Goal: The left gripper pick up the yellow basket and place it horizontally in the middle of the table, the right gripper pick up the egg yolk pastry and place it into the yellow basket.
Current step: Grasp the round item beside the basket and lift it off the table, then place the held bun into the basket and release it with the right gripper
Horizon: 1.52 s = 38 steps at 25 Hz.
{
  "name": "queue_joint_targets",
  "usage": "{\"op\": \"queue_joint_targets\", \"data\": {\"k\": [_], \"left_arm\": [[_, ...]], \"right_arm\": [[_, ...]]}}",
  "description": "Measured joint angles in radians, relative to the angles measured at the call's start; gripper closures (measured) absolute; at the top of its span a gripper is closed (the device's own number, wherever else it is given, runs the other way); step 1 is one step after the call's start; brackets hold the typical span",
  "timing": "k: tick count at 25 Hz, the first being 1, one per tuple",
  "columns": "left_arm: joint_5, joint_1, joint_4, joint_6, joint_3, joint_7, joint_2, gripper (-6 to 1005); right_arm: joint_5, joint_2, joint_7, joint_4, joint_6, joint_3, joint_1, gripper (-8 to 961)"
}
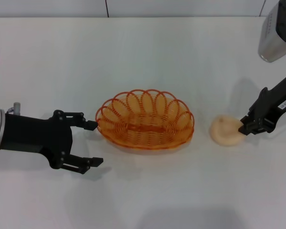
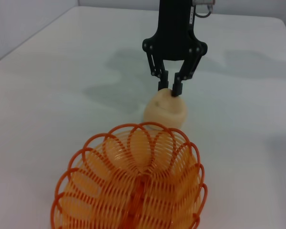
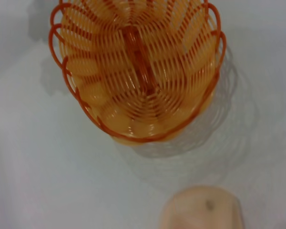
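The yellow basket (image 1: 145, 120) lies lengthwise on the white table (image 1: 143, 52), near its middle, and is empty. My left gripper (image 1: 95, 143) is open just left of the basket, its upper fingertip close to the rim and holding nothing. The egg yolk pastry (image 1: 224, 130) rests on the table right of the basket. My right gripper (image 1: 243, 126) is at the pastry's right edge. In the left wrist view its fingers (image 2: 176, 88) stand close together, pinching the top of the pastry (image 2: 166, 110). The right wrist view shows the basket (image 3: 138, 71) and the pastry (image 3: 202, 210).
The table's far edge meets a pale wall (image 1: 133, 7) at the back. The right arm's grey-white housing (image 1: 276, 33) hangs over the table's far right corner.
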Motion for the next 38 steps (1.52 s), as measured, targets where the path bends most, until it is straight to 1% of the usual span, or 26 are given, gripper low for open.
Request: {"op": "queue_joint_targets", "data": {"k": [8,11,17,21,30,34,36,38], "left_arm": [[-0.002,0.011,0.0,0.003,0.007,0.003,0.0,143],[-0.003,0.015,0.001,0.002,0.009,0.005,0.0,143],[-0.004,0.019,0.002,0.002,0.009,0.007,0.0,143],[-0.004,0.022,0.002,0.005,0.01,0.004,-0.001,144],[-0.015,0.047,0.031,0.015,0.012,-0.002,-0.003,144],[-0.027,0.055,0.045,0.03,0.012,-0.024,-0.003,144],[-0.028,0.064,0.06,0.031,0.015,-0.033,-0.003,144],[-0.029,0.071,0.076,0.032,0.023,-0.043,-0.003,144]], "right_arm": [[0.046,0.002,-0.018,-0.003,-0.006,-0.012,0.001,890],[0.053,0.002,-0.018,-0.003,-0.013,-0.015,0.004,943],[0.065,0.003,-0.025,-0.009,-0.024,-0.018,0.004,935],[0.078,0.001,-0.03,-0.048,-0.045,-0.015,0.0,930],[0.079,-0.004,-0.015,-0.19,-0.119,-0.006,0.001,918],[0.082,0.0,0.009,-0.308,-0.181,-0.005,0.012,912],[0.108,0.002,0.022,-0.354,-0.199,-0.007,0.026,910],[0.15,0.002,0.032,-0.374,-0.202,-0.01,0.043,907]]}}
